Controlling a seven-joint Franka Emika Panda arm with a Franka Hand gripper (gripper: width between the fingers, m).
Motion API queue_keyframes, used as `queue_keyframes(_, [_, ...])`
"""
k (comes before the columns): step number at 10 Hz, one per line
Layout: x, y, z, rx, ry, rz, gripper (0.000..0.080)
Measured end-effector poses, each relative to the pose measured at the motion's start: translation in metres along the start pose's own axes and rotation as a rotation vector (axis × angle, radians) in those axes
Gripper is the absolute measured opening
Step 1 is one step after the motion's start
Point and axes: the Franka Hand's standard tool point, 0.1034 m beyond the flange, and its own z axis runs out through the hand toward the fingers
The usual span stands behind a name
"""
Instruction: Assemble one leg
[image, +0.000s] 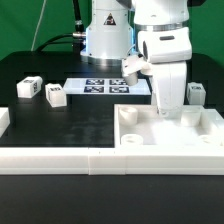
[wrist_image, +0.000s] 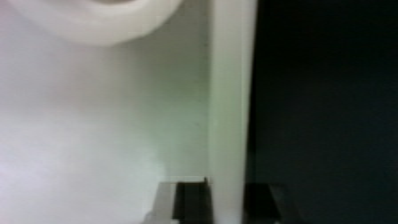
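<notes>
Reaching straight down, the arm holds its end effector over the rim of the white panel on the bench; the fingers straddle that rim, but whether they pinch it cannot be told. Beyond, one black-and-white-tagged leg stands beside the arm, two more at the exterior view's left near the marker board.

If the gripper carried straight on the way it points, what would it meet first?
Probably the rim of the white tray, which lies between the fingertips of the gripper in the wrist view; depth is unclear.
</notes>
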Motion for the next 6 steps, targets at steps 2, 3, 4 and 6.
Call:
queue_keyframes(2, [-0.001,-0.0002,0.0005,0.001,0.0,0.003,0.0064])
queue_keyframes(3, [-0.0012,-0.0003,0.0006,0.001,0.0,0.003,0.017])
queue_keyframes(4, [-0.0015,-0.0003,0.0007,0.001,0.0,0.004,0.0308])
queue_keyframes(6, [-0.0018,-0.0004,0.001,0.002,0.0,0.004,0.0444])
